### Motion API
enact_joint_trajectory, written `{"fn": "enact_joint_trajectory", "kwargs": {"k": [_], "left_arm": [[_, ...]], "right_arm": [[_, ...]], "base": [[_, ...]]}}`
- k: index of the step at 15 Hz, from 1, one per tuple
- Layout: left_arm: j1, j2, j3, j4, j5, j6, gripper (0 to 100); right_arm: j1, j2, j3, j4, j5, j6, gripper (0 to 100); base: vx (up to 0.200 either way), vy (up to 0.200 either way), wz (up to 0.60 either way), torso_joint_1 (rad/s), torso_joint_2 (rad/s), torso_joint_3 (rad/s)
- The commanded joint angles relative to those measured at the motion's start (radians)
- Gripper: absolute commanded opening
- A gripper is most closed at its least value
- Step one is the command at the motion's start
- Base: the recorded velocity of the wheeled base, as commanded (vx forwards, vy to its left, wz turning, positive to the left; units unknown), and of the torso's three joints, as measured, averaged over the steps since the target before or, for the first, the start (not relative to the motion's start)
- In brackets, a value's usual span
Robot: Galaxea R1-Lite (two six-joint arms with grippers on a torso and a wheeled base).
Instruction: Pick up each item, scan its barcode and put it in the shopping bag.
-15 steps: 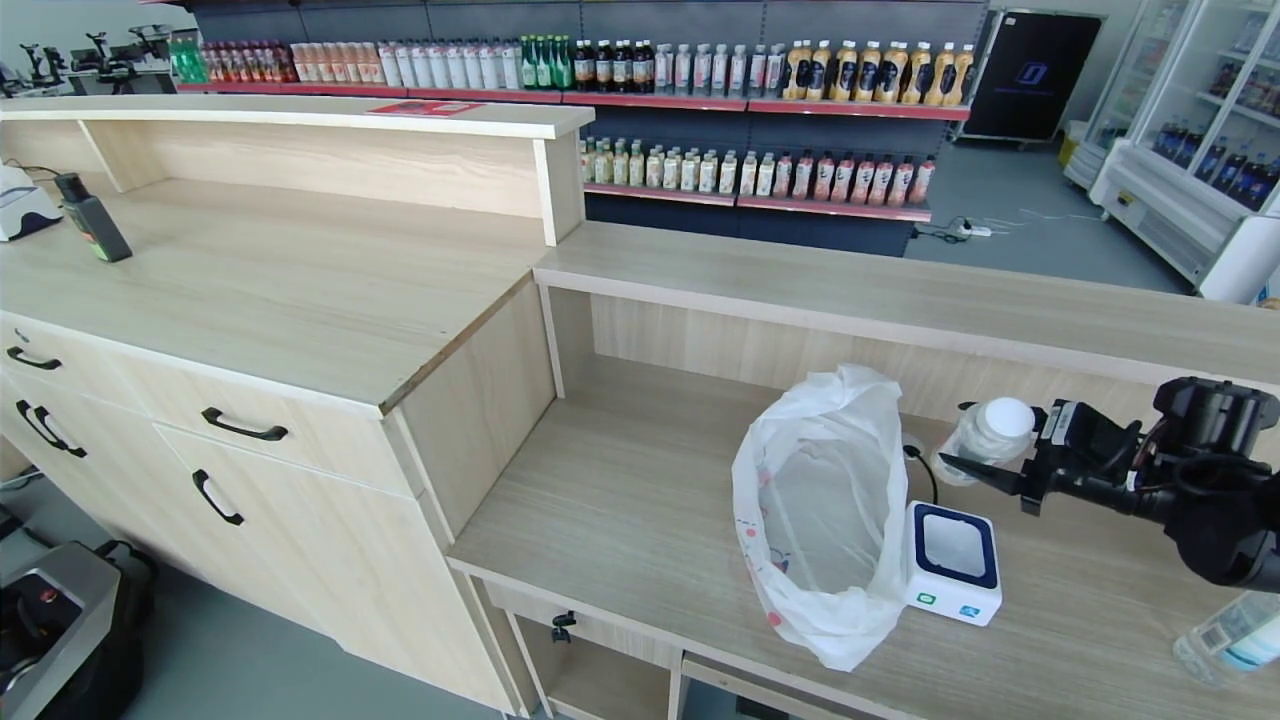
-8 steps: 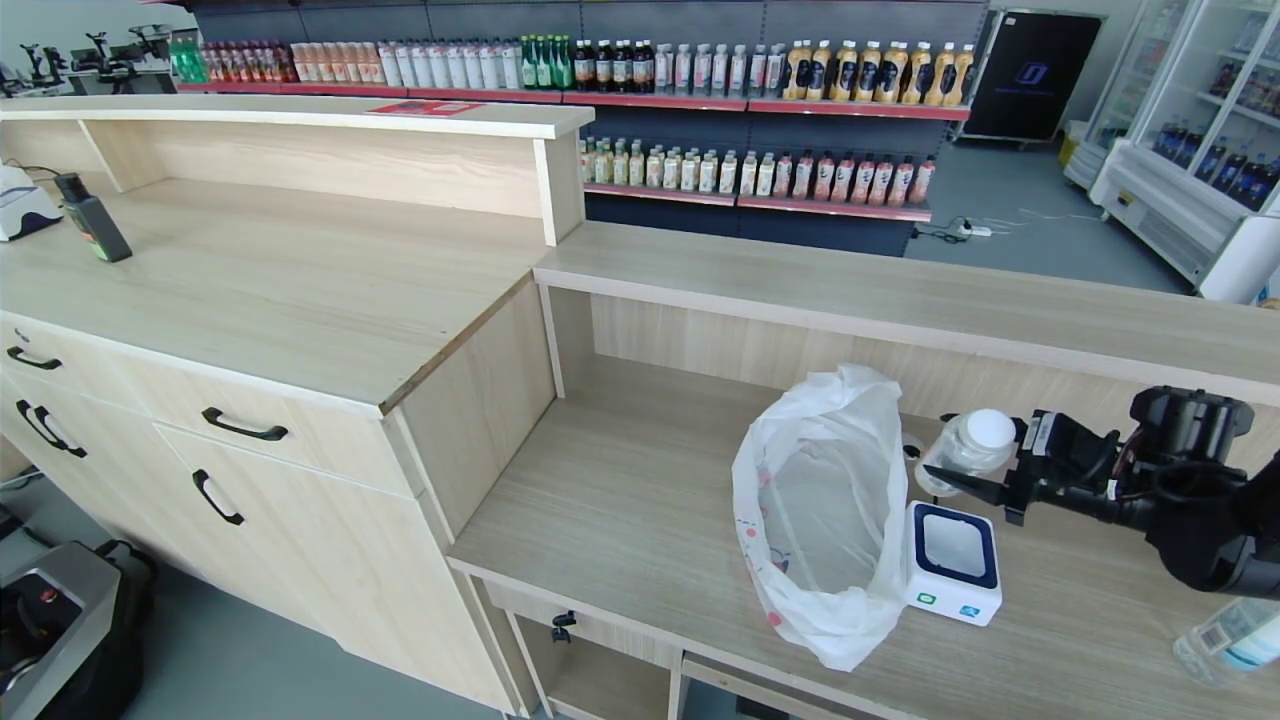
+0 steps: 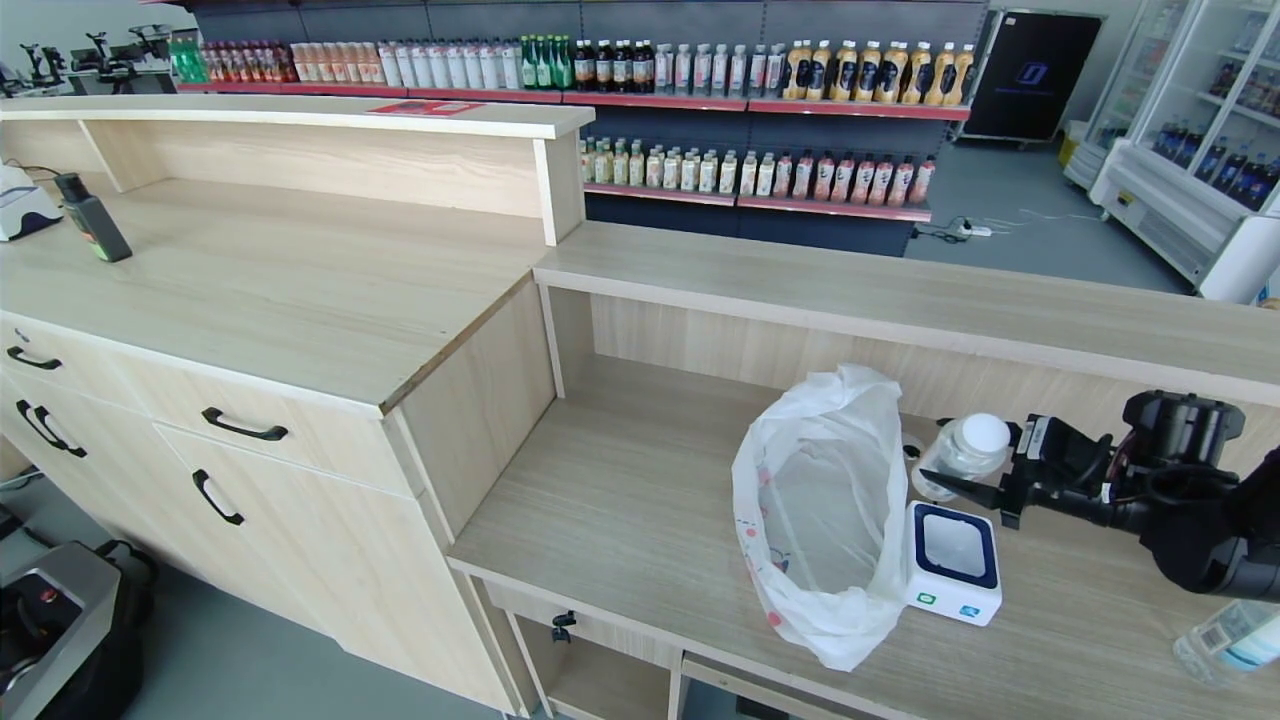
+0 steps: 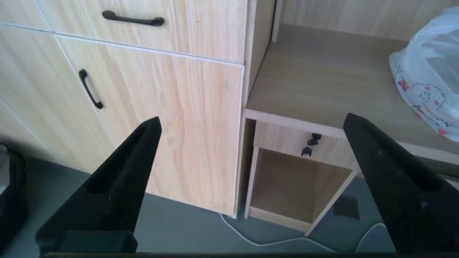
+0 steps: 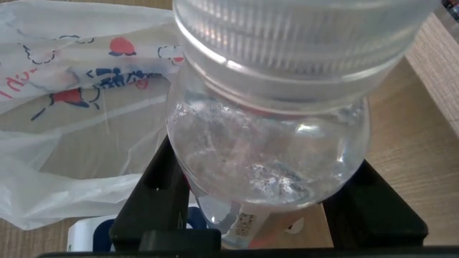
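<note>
A clear plastic bottle (image 3: 965,450) with a white cap is held in my right gripper (image 3: 958,470), which is shut on it, just behind the white scanner (image 3: 953,562) and right of the open white shopping bag (image 3: 820,520). In the right wrist view the bottle (image 5: 269,143) sits between the black fingers (image 5: 154,193), with the bag (image 5: 79,129) and a corner of the scanner (image 5: 86,233) beyond it. A second clear bottle (image 3: 1230,640) lies at the counter's right front edge. My left gripper (image 4: 251,186) hangs open beside the counter's front, facing the cabinet doors, with the bag (image 4: 430,79) off to one side.
The low wooden counter (image 3: 620,500) has a raised ledge (image 3: 900,290) behind it and a taller cabinet (image 3: 300,300) on the left. A dark handheld device (image 3: 92,218) stands on that cabinet. Drink shelves (image 3: 700,80) line the back.
My right gripper has carried the bottle lower and a little to the left, closer to the scanner and the bag. Nothing else has moved.
</note>
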Motion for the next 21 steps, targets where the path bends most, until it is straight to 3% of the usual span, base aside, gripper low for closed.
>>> {"fn": "enact_joint_trajectory", "kwargs": {"k": [1, 10, 13, 17, 21], "left_arm": [[0.000, 0.001, 0.000, 0.000, 0.000, 0.000, 100], [0.000, 0.001, 0.000, 0.000, 0.000, 0.000, 100], [0.000, 0.001, 0.000, 0.000, 0.000, 0.000, 100], [0.000, 0.001, 0.000, 0.000, 0.000, 0.000, 100], [0.000, 0.001, 0.000, 0.000, 0.000, 0.000, 100]], "right_arm": [[0.000, 0.004, -0.002, 0.000, 0.000, 0.000, 0], [-0.001, -0.002, -0.005, 0.002, -0.001, 0.002, 0], [-0.012, -0.174, -0.019, 0.141, -0.015, 0.066, 0], [-0.215, -0.500, 0.027, 0.466, -0.019, 0.120, 0], [-0.409, -0.600, 0.104, 0.563, -0.016, 0.167, 0]], "base": [[0.000, 0.000, 0.00, 0.000, 0.00, 0.000], [0.000, 0.000, 0.00, 0.000, 0.00, 0.000], [0.000, 0.000, 0.00, 0.000, 0.00, 0.000], [0.000, 0.000, 0.00, 0.000, 0.00, 0.000], [0.000, 0.000, 0.00, 0.000, 0.00, 0.000]]}}
